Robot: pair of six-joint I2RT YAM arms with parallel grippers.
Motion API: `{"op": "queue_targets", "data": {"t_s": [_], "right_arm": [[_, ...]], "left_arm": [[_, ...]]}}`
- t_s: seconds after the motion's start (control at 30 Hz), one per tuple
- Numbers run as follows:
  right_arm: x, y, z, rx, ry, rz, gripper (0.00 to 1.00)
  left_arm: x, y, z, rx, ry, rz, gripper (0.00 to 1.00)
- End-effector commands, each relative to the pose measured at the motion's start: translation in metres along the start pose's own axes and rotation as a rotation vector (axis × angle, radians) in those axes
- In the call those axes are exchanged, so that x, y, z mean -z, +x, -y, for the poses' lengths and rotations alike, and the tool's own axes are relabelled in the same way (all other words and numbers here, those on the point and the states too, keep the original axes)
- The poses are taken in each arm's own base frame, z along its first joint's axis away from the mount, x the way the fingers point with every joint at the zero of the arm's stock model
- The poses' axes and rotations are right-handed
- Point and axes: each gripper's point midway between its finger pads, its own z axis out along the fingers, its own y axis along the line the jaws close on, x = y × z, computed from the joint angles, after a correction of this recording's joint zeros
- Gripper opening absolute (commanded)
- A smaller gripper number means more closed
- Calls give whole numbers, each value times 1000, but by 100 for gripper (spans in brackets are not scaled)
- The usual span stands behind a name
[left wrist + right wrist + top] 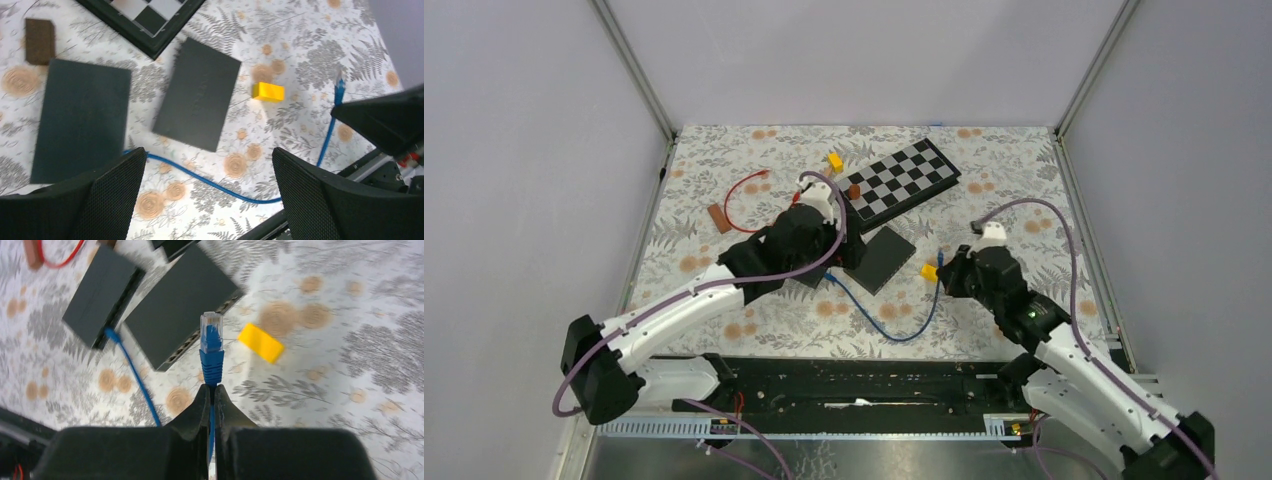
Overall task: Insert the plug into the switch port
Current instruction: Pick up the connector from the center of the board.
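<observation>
My right gripper (210, 389) is shut on the blue cable just behind the plug (211, 337), whose clear tip points toward the port edge of a dark grey switch (182, 307). A second dark box (100, 292) lies beside it with the cable's other end (111, 334) at its edge. From above, the plug (937, 262) hangs right of the switch (884, 258). My left gripper (207, 155) stands open over the blue cable (210, 181), near both boxes (197, 100), holding nothing.
A yellow block (929, 271) lies beside the plug. A chessboard (902, 180) sits behind the switch. A red wire (744, 190), a brown block (717, 217) and a small yellow piece (834, 160) lie at the back left. A black rail (854, 385) runs along the near edge.
</observation>
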Motion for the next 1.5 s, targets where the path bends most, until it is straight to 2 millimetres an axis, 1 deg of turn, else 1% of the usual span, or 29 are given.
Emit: {"op": "queue_targets", "data": {"t_s": [0.0,0.1,0.2,0.23,0.3,0.37,0.5,0.57,0.67,0.73,0.83,0.93,1.07,1.3,1.47], "right_arm": [[3,-23,-51,176,-61,105,0],[9,-16,-77,307,-103,156,0],[18,-15,-93,398,-184,216,0],[23,-18,-101,405,-229,248,0],[31,-23,-108,414,-289,292,0],[39,-27,-112,435,-328,314,0],[51,-25,-127,491,-424,300,0],[57,-27,-133,497,-458,300,0],[68,-32,-142,482,-511,310,0],[76,-35,-148,467,-548,314,0],[89,-37,-162,456,-630,307,0],[101,-36,-178,443,-721,290,0],[115,-37,-196,407,-824,286,0],[125,-38,-211,378,-904,274,0],[127,-38,-216,375,-930,268,0]], "left_arm": [[11,-5,-19,38,22,32,98],[23,-9,-31,73,9,64,98],[39,-14,-34,88,29,90,98],[44,-16,-34,92,35,102,98],[56,-19,-31,89,60,119,98],[65,-21,-24,86,106,133,98],[84,-24,4,65,282,157,97],[92,-27,12,55,332,166,96],[97,-34,16,37,339,165,96],[102,-39,24,17,371,164,96],[112,-46,39,-23,455,173,95],[126,-54,59,-75,567,199,95],[143,-59,75,-125,676,227,93],[168,-54,95,-188,842,243,86],[178,-49,101,-218,903,243,81]]}}
